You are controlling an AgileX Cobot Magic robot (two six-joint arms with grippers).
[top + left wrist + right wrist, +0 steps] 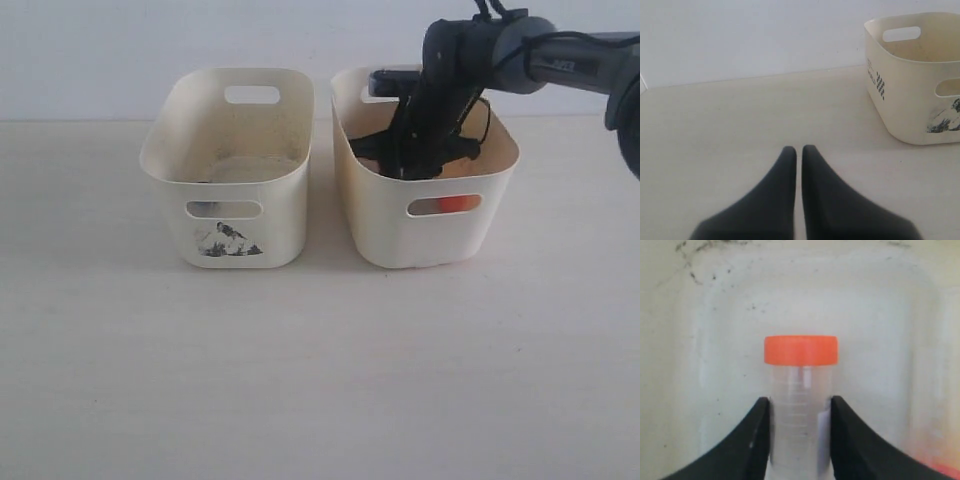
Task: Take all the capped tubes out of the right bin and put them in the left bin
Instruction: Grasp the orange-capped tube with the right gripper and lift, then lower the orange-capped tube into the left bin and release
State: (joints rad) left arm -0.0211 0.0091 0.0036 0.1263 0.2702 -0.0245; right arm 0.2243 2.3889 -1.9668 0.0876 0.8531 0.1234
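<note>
My right gripper [800,402] is down inside the plain right bin [500,160], shut on a clear capped tube [800,432] with an orange cap [801,350]. Both black fingers press the tube's sides just below the cap. The tube lies on or close above the bin's floor. A second orange patch [946,471] shows at the frame's corner, and orange shows through the right bin's front slot [455,203]. The left bin [165,150] with the bird print stands beside it. My left gripper [799,150] hovers shut and empty over the table, apart from the left bin [905,100].
The two bins stand side by side with a narrow gap between them, near a pale wall. The right arm [470,50] comes in from the upper right, over the right bin's rim. A dark shape shows through the left bin's front slot [205,210].
</note>
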